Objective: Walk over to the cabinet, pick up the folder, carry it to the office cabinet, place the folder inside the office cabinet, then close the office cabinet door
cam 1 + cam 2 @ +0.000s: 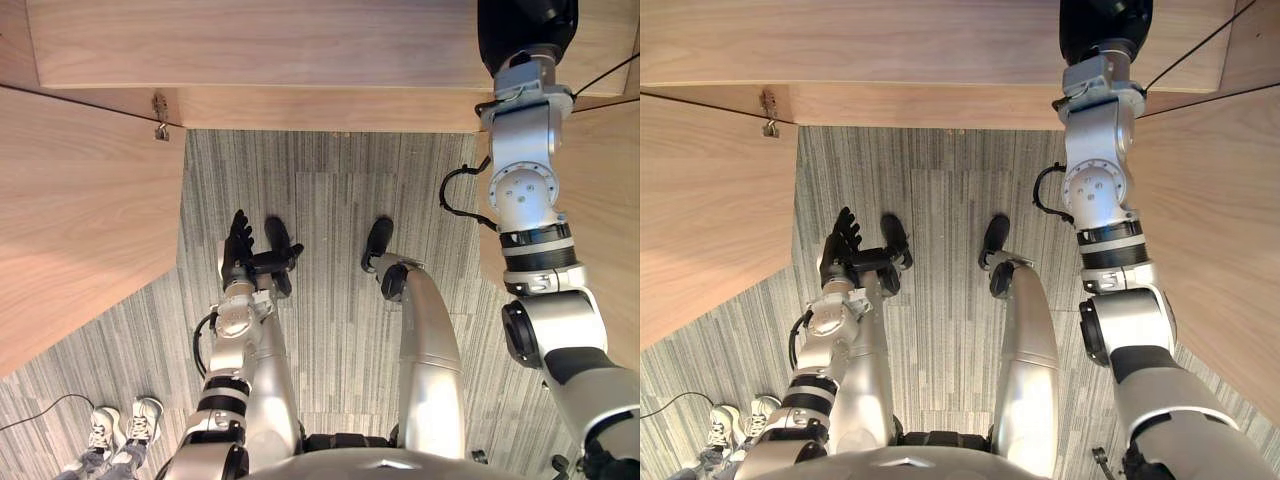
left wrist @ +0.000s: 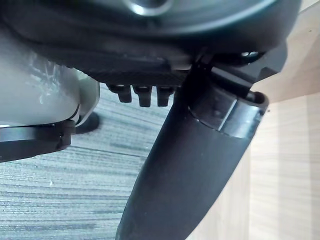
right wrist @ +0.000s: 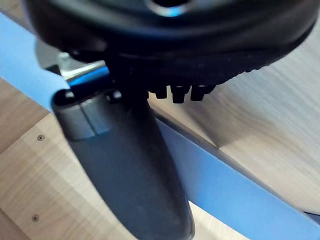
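Looking down from the head, I have an open wooden cabinet door (image 1: 80, 230) angled across the left side, with a small metal hinge (image 1: 160, 116) near its upper corner where it meets the office cabinet (image 1: 300, 40). Below the door, at the lower left, a person's pale shoes (image 1: 122, 425) stand on the grey striped carpet (image 1: 330, 190).

Next in, my left hand (image 1: 238, 248) hangs low over the carpet, well clear of the cabinet. Its fingers (image 1: 240, 225) are straight and relaxed, fully spread, and nothing is in them. The left wrist view agrees: it shows bare carpet and a wood panel past the hand.

The cabinet's wooden front runs across the top of the head views, and the carpet fills the middle below it.

Over on the right, my right arm reaches up and forward, and the right hand (image 1: 527, 30) sits as a dark mass up at the cabinet. A second wood panel (image 1: 612, 220) stands just beside the arm.

From the right wrist I see the folder (image 3: 235, 192), a blue band lying at a slant between light wood surfaces inside the cabinet. The thumb (image 3: 130, 165) crosses in front of that band. Whether this hand is gripping the folder or merely near it, I cannot tell.
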